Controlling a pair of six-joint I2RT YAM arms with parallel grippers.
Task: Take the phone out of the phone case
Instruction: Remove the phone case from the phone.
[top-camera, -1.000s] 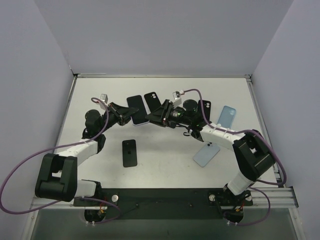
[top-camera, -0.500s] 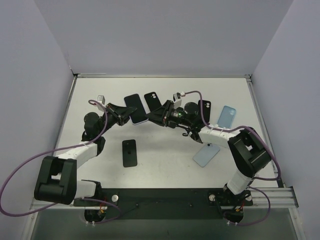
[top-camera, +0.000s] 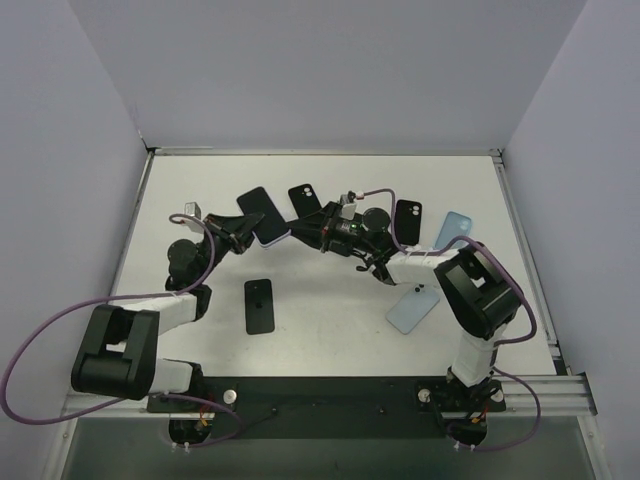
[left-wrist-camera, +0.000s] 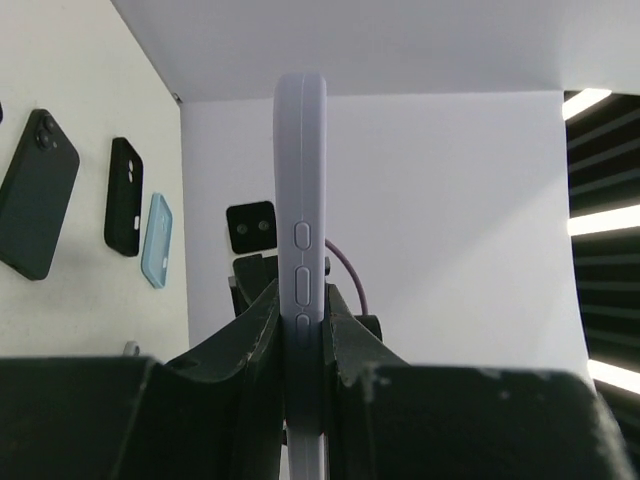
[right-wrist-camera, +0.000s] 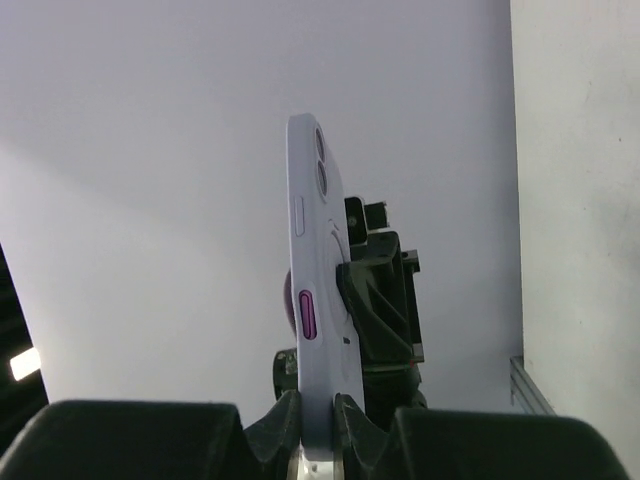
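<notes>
A phone in a lavender case (top-camera: 263, 214) is held above the table between both arms, dark screen facing up. My left gripper (top-camera: 240, 233) is shut on its left end. My right gripper (top-camera: 306, 233) is shut on its right end. In the left wrist view the case's edge with buttons (left-wrist-camera: 300, 230) stands upright between my fingers (left-wrist-camera: 302, 345). In the right wrist view the case (right-wrist-camera: 322, 290) shows its back, camera bump and a pink button, pinched at its lower end by my gripper (right-wrist-camera: 316, 420). The phone sits inside the case.
A black phone (top-camera: 259, 304) lies on the table near the front. Black cases (top-camera: 305, 198) (top-camera: 407, 215) and a light blue case (top-camera: 452, 232) lie at the back. A blue case (top-camera: 412, 308) lies front right. Grey walls enclose the table.
Both grippers have carried the cased phone to the left and slightly back, and it has turned a little. The left grip stays shut on it, and the right one has just closed on it.
</notes>
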